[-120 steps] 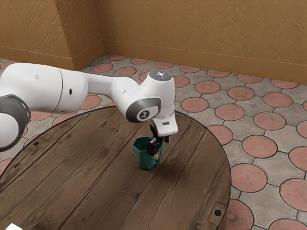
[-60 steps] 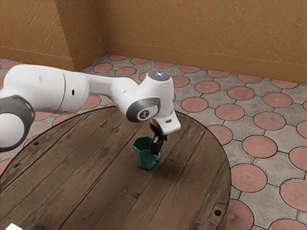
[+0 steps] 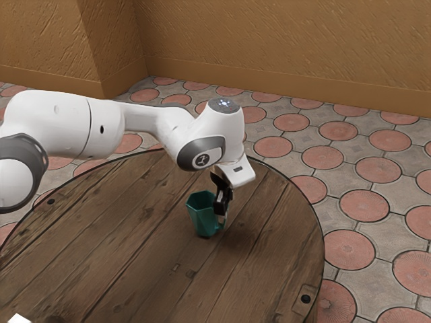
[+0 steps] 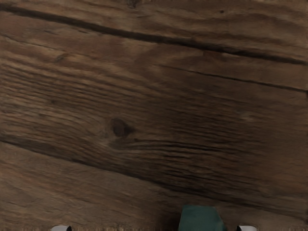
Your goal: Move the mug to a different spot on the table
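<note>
Here, the black fingers [image 3: 221,203] are open wide by the handle of the teal mug [image 3: 204,217]. They stand at its right side as the exterior view shows it. The mug stands open end up on the round wooden table [image 3: 135,269], at roughly 1 o'clock from the table's centre in that view and well inside the edge. Its base rests on the planks. In the wrist view a teal sliver of the mug [image 4: 201,219] lies just under the hand, with bare planks and a dark knot [image 4: 120,127] beyond it. The white arm [image 3: 135,124] enters from the exterior view's left, its wrist directly above the mug. A floor [image 3: 363,168] of round reddish tiles surrounds the table, and an ochre wall [image 3: 283,40] stands at 12 o'clock.
</note>
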Tool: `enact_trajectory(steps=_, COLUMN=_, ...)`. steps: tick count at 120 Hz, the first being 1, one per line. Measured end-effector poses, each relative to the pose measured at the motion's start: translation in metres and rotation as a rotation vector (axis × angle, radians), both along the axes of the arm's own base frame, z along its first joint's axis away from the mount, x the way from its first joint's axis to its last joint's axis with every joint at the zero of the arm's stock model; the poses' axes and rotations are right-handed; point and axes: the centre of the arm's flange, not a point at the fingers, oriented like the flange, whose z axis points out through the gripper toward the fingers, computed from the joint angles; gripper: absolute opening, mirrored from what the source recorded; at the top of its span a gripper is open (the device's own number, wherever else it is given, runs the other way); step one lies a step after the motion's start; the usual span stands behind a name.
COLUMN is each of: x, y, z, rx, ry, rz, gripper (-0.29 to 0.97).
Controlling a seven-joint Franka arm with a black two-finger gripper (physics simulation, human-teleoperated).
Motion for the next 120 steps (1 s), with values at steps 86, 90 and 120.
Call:
enact_trajectory(steps=86, x=-0.0063, y=0.0053, z=-0.0031, rx=0.081, ry=0.04, rz=-0.008, gripper=0.12)
enact_trajectory(steps=90, x=-0.0065, y=0.0055, z=-0.0024, rx=0.087, ry=0.041, rz=-0.009, gripper=0.11)
enact_trajectory(steps=120, x=-0.0072, y=0.0096, z=0.0053, rx=0.131, ry=0.057, rz=-0.007, gripper=0.07)
